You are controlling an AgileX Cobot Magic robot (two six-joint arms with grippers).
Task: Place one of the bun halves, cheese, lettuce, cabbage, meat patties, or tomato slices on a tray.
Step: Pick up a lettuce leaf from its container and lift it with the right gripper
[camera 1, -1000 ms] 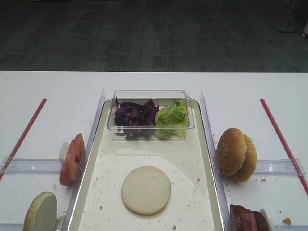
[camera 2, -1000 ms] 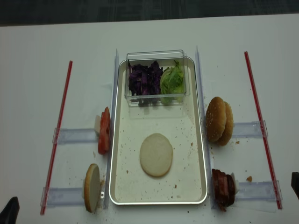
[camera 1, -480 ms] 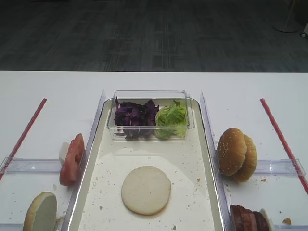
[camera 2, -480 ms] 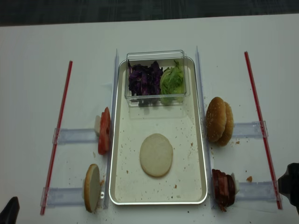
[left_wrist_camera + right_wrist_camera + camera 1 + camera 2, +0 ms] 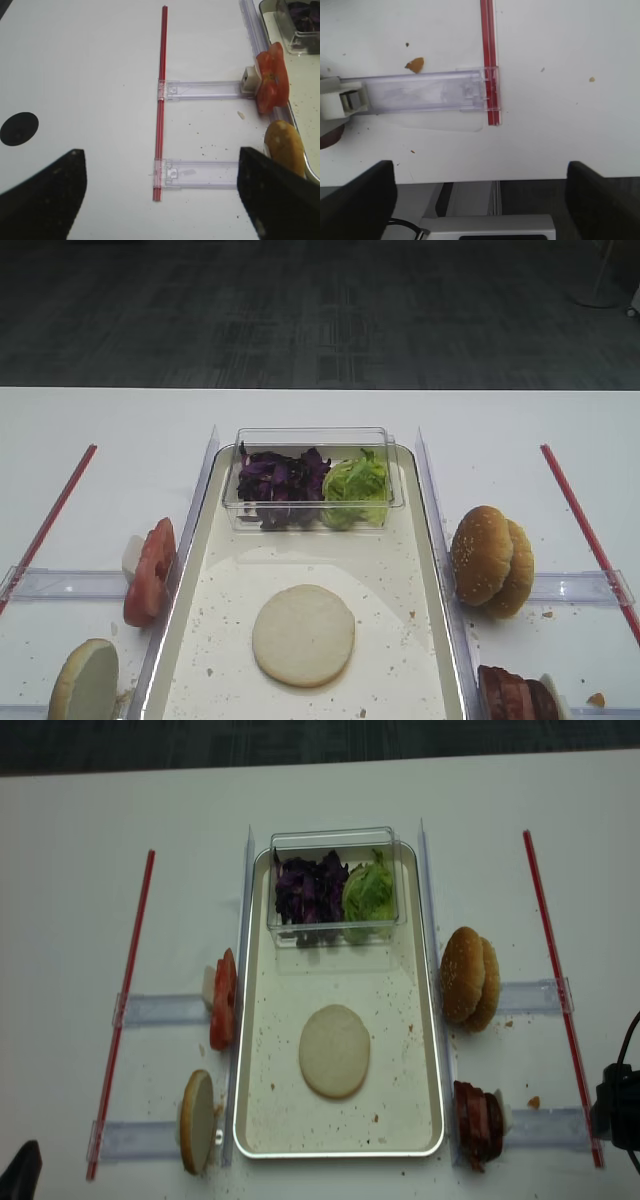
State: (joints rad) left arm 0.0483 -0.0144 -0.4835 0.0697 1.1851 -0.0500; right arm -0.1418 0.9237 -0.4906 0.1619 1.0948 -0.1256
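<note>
The off-white tray [image 5: 243, 1020] holds one bun half [image 5: 334, 1051] lying cut face up. Two more bun halves [image 5: 470, 977] lean together right of the tray, and another [image 5: 284, 147] stands on edge at its left. Tomato slices [image 5: 223, 1000] stand left of the tray and meat patties [image 5: 478, 1123] at its lower right. Cabbage [image 5: 310, 888] and lettuce [image 5: 370, 890] fill a clear tub. Cheese is out of view. My right gripper [image 5: 480, 200] hangs open and empty over the table's front edge, right of the patties. My left gripper [image 5: 160, 200] is open and empty, left of the tomato slices.
Red strips [image 5: 125, 1010] [image 5: 557, 980] run along both sides, with clear plastic rails [image 5: 420, 92] [image 5: 200, 90] branching toward the tray. A white block [image 5: 340, 97] caps the rail by the patties. Crumbs [image 5: 415, 64] dot the white table.
The right arm has come further into the overhead view at the lower right edge. The left arm and all food items have not moved.
</note>
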